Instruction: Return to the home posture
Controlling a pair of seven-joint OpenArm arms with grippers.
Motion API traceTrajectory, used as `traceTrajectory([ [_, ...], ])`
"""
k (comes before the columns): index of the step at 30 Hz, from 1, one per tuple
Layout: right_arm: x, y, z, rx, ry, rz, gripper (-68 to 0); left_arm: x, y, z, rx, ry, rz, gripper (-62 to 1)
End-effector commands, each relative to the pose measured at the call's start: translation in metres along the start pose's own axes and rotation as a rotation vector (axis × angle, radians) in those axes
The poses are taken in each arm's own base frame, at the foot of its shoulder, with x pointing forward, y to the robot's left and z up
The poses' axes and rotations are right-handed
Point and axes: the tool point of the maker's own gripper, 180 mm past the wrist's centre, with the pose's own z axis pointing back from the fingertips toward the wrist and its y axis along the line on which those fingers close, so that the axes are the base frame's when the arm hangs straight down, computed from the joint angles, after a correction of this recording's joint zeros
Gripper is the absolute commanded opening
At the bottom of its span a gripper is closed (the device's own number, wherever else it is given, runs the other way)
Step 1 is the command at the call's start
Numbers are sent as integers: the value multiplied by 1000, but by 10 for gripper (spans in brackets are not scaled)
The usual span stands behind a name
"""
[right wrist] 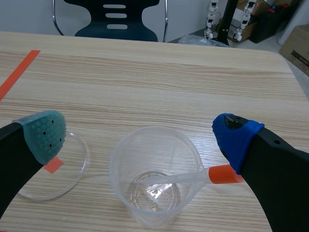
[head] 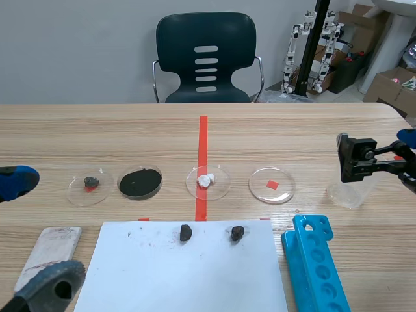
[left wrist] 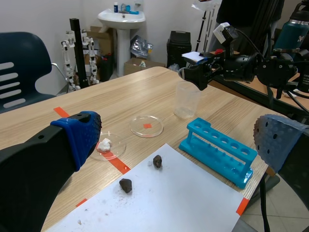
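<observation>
My left gripper (head: 29, 234) hangs open at the table's near left edge, nothing between its fingers; in the left wrist view it (left wrist: 178, 140) faces across the table towards the right arm. My right gripper (head: 407, 158) is at the far right, open, just above a clear plastic cup (head: 351, 193). From the right wrist view the cup (right wrist: 154, 179) stands under and between the spread fingers (right wrist: 46, 135). A clear pipette with an orange-red end (right wrist: 223, 174) leans in the cup, with that end close by the blue fingertip. Neither finger presses on it.
Several petri dishes lie in a row: dark lump (head: 90, 185), black powder (head: 140, 182), white lump (head: 207, 181), red chip (head: 272, 185). A white sheet (head: 188, 273) carries two dark stones (head: 186, 232). A blue tube rack (head: 317, 266) lies front right, a white block (head: 49, 250) front left.
</observation>
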Motion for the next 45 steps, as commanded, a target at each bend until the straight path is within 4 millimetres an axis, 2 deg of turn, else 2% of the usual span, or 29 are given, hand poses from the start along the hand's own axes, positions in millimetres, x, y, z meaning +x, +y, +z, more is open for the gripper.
traceTrajectory([
  [1, 18, -3, -3, -2, -53, 8, -35, 6, -1, -2, 4, -32, 7, 14],
  [17, 18, -1, -1, 4, -44, 13, -35, 6, -1, -2, 4, -32, 7, 14],
  [21, 29, 9, 8, 34, -65, 38, -35, 6, -1, -2, 4, -32, 7, 14],
  [28, 43, 41, 36, 109, -90, 62, -35, 6, -1, -2, 4, -32, 7, 14],
  [38, 43, 87, 91, 227, -57, 155, -35, 6, -1, -2, 4, -32, 7, 14],
  [45, 40, 110, 128, 303, -85, 209, -35, 6, -1, -2, 4, -32, 7, 14],
])
